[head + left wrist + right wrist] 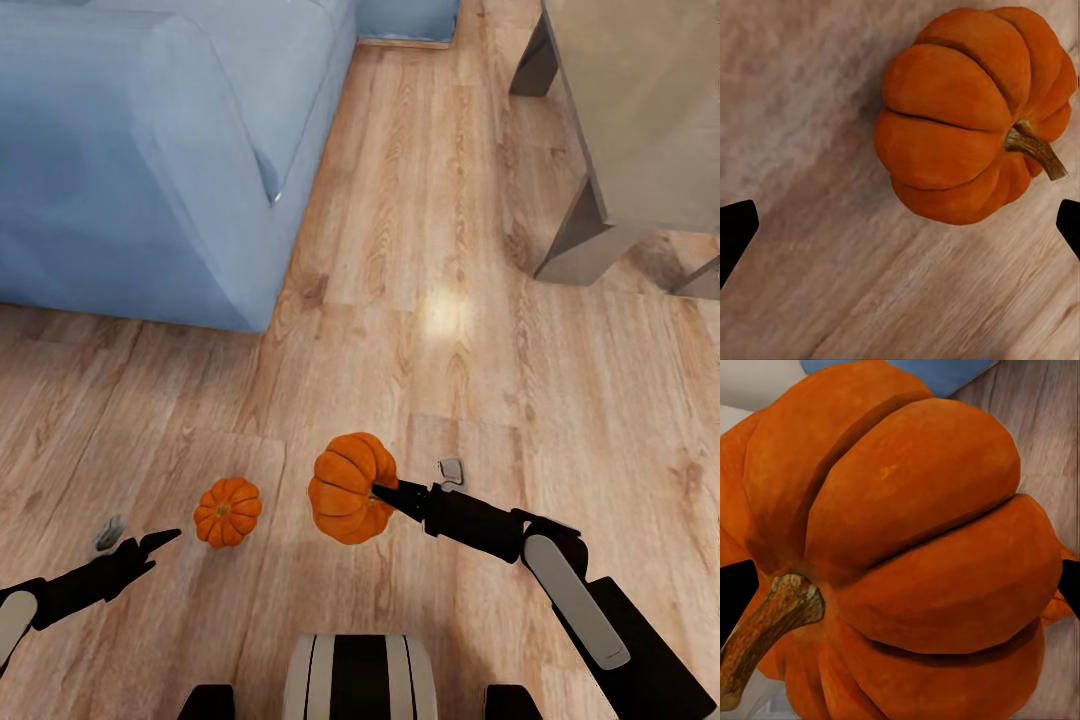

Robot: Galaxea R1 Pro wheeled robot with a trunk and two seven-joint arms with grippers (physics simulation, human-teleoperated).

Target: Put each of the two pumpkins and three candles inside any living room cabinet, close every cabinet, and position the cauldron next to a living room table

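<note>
- One pumpkin (345, 490) is gripped by the right hand (385, 492) and held clear of the floor (450, 330), its stem turned toward the wrist.
- The second pumpkin (228, 511) sits on the floor just ahead and to the right of the left hand (165, 540), the nearer one; that hand is spread and empty.
- In the left wrist view, this pumpkin (971, 112) is seen off-centre between the fingertips, stem (1039, 150) sideways; the head view shows it stem-up.

A blue sofa (150, 150) stands on the wood floor (420, 330) at the upper left, a second blue piece (405, 18) just beyond it. At the upper right a pale table (640, 110) rests on grey legs (580, 240)
</note>
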